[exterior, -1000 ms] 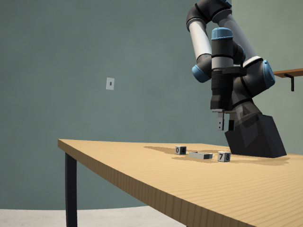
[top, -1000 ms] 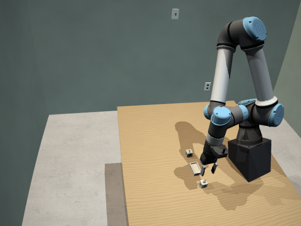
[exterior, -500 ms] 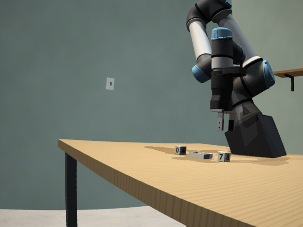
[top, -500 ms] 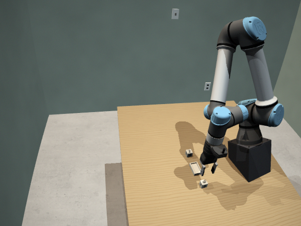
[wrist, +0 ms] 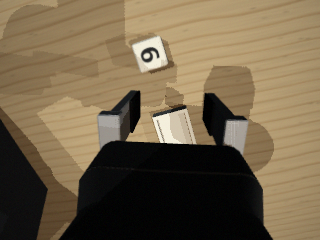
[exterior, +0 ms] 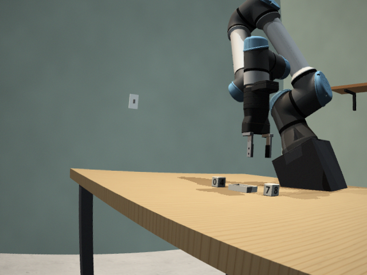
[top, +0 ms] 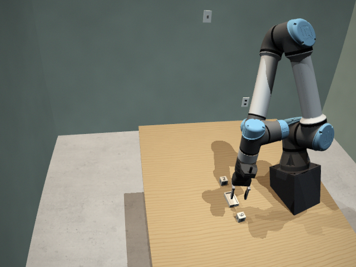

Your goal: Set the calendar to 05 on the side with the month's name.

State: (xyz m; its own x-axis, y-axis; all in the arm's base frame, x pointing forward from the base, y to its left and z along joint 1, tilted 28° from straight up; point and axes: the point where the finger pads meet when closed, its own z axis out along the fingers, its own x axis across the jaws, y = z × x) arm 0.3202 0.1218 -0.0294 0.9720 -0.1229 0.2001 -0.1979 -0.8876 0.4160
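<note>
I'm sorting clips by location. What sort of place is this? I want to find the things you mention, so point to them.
Probably a robotics lab or test room: an arm on a black pedestal (top: 311, 189) (exterior: 336, 168), a wooden table (top: 178, 230) (exterior: 207, 213) (wrist: 285, 40) with little else on it, and plain walls.

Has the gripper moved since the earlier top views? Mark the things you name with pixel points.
Yes, the gripper (top: 238, 198) (exterior: 258, 157) (wrist: 171, 105) has shifted left in the top view, one finger now overlapping the unmoved tray (top: 233, 204) (exterior: 237, 188) (wrist: 172, 131).
</note>
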